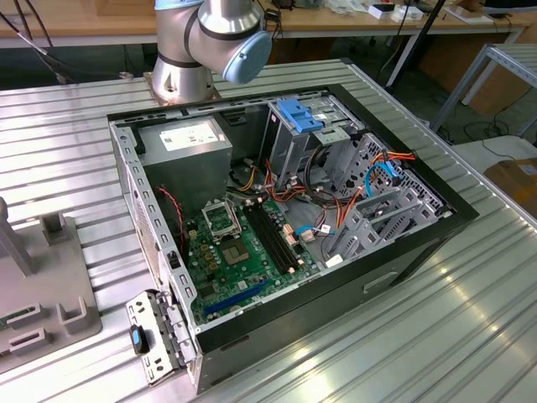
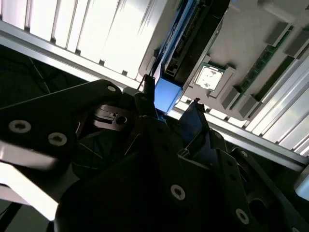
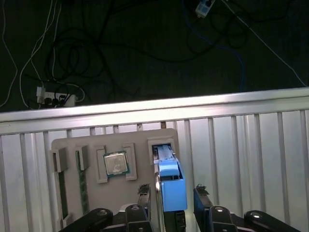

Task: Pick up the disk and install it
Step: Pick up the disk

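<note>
The disk (image 3: 171, 186) stands on edge in a slot of a grey holder (image 3: 111, 145), its blue carrier end facing the camera in the first wrist view. In the second wrist view the same blue end (image 2: 166, 94) shows with the dark drive body running away behind it. The end effector (image 3: 173, 194) is spread, with one finger (image 3: 144, 193) on each side of the disk and a narrow gap showing on both sides. It grips nothing. Beside the disk, the holder's next pocket carries a square processor chip (image 3: 116, 163), and a green memory stick (image 3: 83, 191) sits in a slot further along.

The holder lies on a ribbed metal table (image 3: 241, 145). In the exterior view, the holder (image 1: 50, 281) is at about eight o'clock from the open computer case (image 1: 336, 294). Inside the case, the power supply box (image 1: 185, 147) is toward eleven o'clock, the drive cage (image 1: 294, 143) toward one, and the motherboard (image 1: 243, 252) toward six. The arm's base (image 1: 180, 75) stands at twelve.
</note>
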Robot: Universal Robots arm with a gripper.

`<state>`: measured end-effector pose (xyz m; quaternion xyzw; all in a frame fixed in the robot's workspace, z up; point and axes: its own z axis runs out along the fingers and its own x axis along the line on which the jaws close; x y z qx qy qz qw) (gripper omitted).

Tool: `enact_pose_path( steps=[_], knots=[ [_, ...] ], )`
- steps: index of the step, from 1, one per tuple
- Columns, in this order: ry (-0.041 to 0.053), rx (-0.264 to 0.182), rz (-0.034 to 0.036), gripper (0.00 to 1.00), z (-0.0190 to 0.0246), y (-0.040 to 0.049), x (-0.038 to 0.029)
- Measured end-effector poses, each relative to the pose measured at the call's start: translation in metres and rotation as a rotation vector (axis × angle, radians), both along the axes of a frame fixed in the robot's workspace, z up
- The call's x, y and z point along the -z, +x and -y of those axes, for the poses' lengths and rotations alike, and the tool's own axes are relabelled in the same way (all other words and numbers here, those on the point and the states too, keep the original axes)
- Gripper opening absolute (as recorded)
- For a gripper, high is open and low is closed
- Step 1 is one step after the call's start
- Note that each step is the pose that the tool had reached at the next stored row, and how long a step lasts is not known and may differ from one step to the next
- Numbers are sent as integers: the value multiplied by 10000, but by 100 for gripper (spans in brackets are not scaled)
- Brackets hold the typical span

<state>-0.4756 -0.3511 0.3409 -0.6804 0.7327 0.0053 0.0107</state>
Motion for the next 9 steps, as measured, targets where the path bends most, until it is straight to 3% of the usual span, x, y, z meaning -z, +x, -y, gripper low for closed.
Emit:
enact_pose_path(
  steps=[9],
  knots=[
    [-88,-480,-1,48,0,1,94]
  ],
)
